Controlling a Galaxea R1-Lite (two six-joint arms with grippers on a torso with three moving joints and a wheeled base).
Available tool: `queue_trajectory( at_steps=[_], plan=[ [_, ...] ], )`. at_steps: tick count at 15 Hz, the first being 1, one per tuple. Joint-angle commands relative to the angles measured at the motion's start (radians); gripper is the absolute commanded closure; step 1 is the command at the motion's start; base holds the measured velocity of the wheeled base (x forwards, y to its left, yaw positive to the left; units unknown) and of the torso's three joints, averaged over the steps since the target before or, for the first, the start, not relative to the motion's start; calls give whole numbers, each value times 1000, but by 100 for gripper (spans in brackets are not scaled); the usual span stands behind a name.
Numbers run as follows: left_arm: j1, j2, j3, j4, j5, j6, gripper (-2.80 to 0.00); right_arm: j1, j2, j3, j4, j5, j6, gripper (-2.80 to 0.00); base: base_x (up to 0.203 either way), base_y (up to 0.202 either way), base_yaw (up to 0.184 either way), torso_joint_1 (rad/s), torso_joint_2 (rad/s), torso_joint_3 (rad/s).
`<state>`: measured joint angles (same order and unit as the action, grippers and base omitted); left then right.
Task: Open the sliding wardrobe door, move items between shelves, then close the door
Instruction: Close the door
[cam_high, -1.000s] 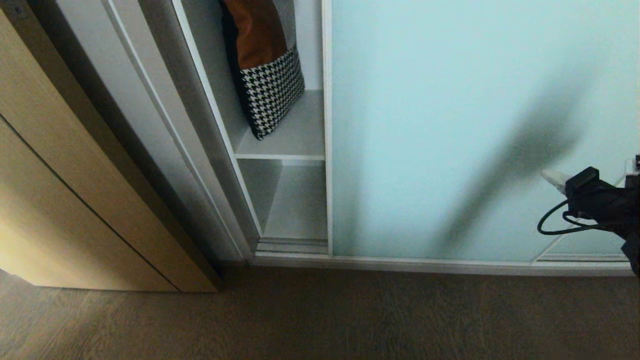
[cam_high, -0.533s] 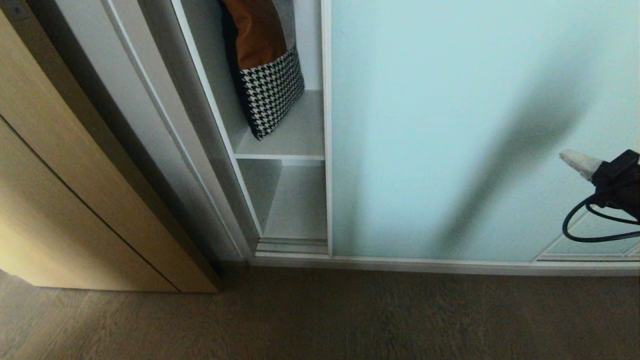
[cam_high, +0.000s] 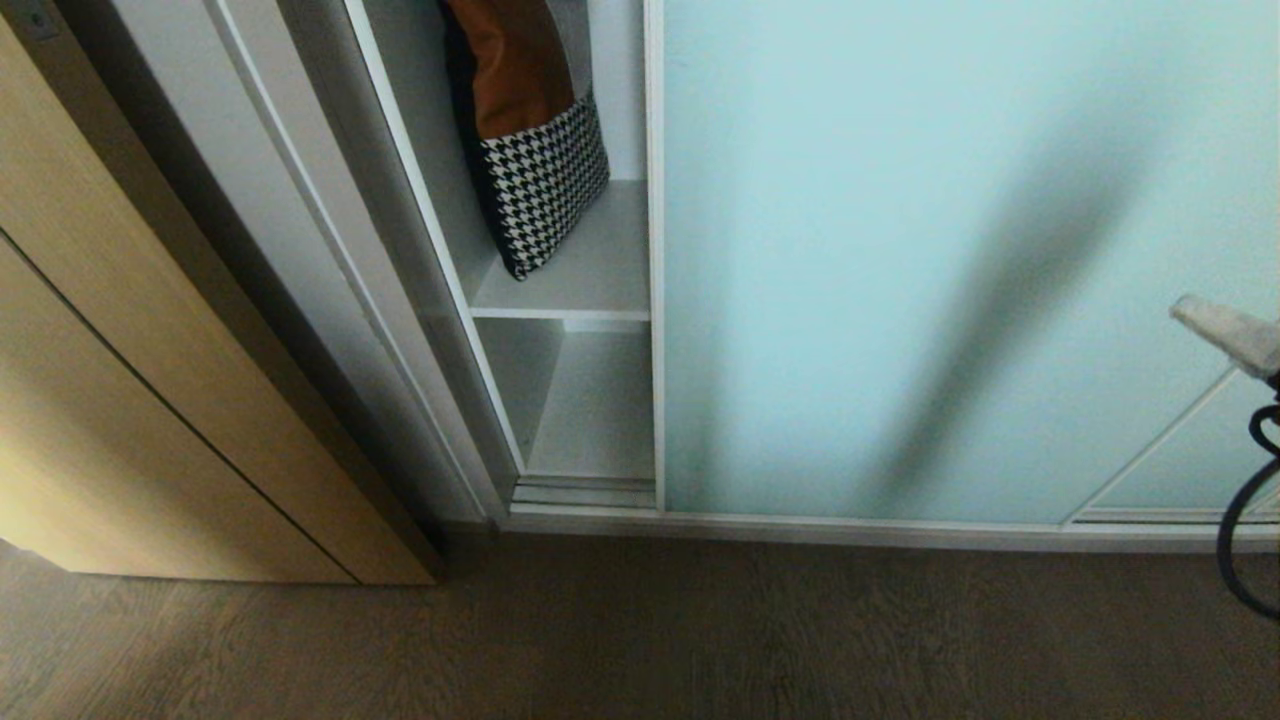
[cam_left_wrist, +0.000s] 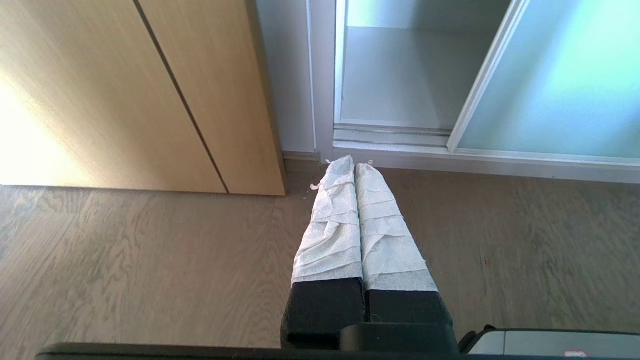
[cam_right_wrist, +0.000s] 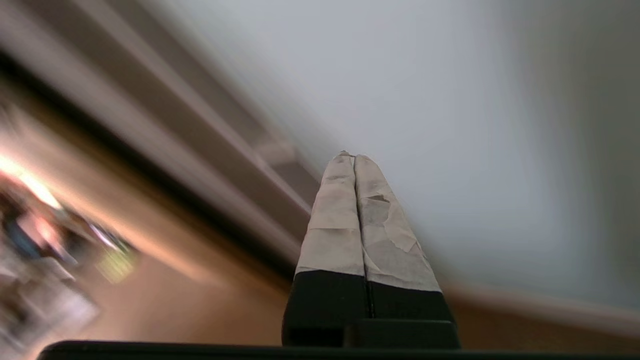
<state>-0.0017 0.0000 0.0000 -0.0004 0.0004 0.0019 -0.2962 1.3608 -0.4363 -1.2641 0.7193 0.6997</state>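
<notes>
upright sliding wardrobe door (cam_high: 900, 250), nearly closed

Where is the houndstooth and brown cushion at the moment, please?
In the head view, the cushion stands tilted on the upper shelf in the open gap, left of the sliding wardrobe door.

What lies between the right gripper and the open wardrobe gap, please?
In the head view, only the sliding wardrobe door: bare frosted glass crossed by a shadow, from the right gripper.
</notes>
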Motion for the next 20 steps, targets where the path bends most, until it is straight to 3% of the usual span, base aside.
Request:
queue_trajectory(
  at_steps=[1, 3, 6, 8, 12, 14, 16, 20],
  plan=[
    [0, 0, 0, 0, 0, 1, 0, 41, -241, 195, 74, 3, -274, 0, 0, 0, 0, 0, 0, 0],
    [0, 0, 0, 0, 0, 1, 0, 76, -420, 346, 201, -58, -492, 0, 0, 0, 0, 0, 0, 0],
    [0, 0, 0, -1, 1, 1, 0, 153, -682, 411, 490, -328, -648, 0, 0, 0, 0, 0, 0, 0],
    [0, 0, 0, -1, 0, 0, 0, 210, -843, 425, 710, -461, -693, 0, 0, 0, 0, 0, 0, 0],
    [0, 0, 0, -1, 0, 1, 0, 267, -1167, 426, 1082, -560, -760, 0, 0, 0, 0, 0, 0, 0],
    [0, 0, 0, -1, 0, 1, 0, 289, -1286, 429, 1218, -667, -776, 0, 0, 0, 0, 0, 0, 0],
    [0, 0, 0, 0, 0, 0, 0, 297, -1360, 431, 1264, -711, -774, 0, 0, 0, 0, 0, 0, 0],
    [0, 0, 0, -1, 0, 0, 0, 299, -1362, 436, 1258, -719, -753, 0, 0, 0, 0, 0, 0, 0]
  ],
)
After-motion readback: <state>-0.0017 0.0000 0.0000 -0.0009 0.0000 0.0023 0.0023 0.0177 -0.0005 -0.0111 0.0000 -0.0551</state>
